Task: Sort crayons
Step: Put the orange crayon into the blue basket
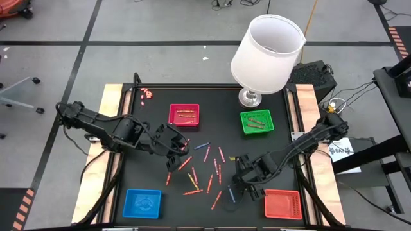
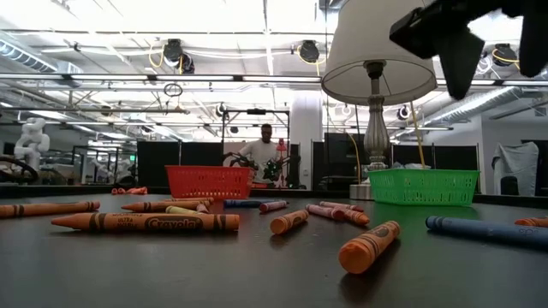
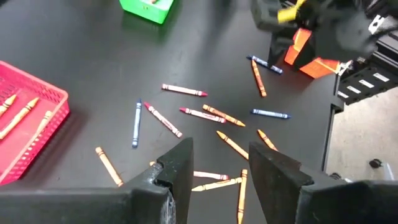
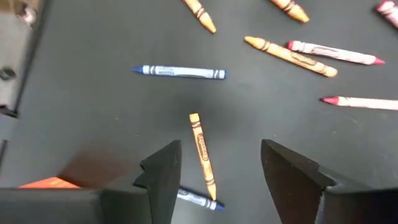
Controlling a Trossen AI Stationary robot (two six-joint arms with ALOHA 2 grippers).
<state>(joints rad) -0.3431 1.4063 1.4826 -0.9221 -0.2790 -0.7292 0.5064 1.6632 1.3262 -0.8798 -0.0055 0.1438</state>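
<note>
Several crayons point(image 1: 204, 168), orange, red, pink, yellow and blue, lie flat and scattered on the black table top's middle. My left gripper point(image 1: 182, 146) hovers open above their left side; the left wrist view point(image 3: 219, 168) shows crayons point(image 3: 224, 115) below its fingers. My right gripper point(image 1: 239, 179) hovers open above their right side. In the right wrist view point(image 4: 221, 174) an orange crayon point(image 4: 203, 154) lies on the table between the two fingers, and a blue one point(image 4: 180, 72) lies farther off. Neither gripper touches a crayon.
A pink-red tray point(image 1: 184, 114) and a green tray point(image 1: 257, 122) at the far side hold a few crayons. A blue tray point(image 1: 142, 203) and an orange-red tray point(image 1: 282, 204) stand at the near corners. A white-shaded lamp point(image 1: 266, 54) stands at the far right. A person point(image 2: 267, 154) stands far behind the table.
</note>
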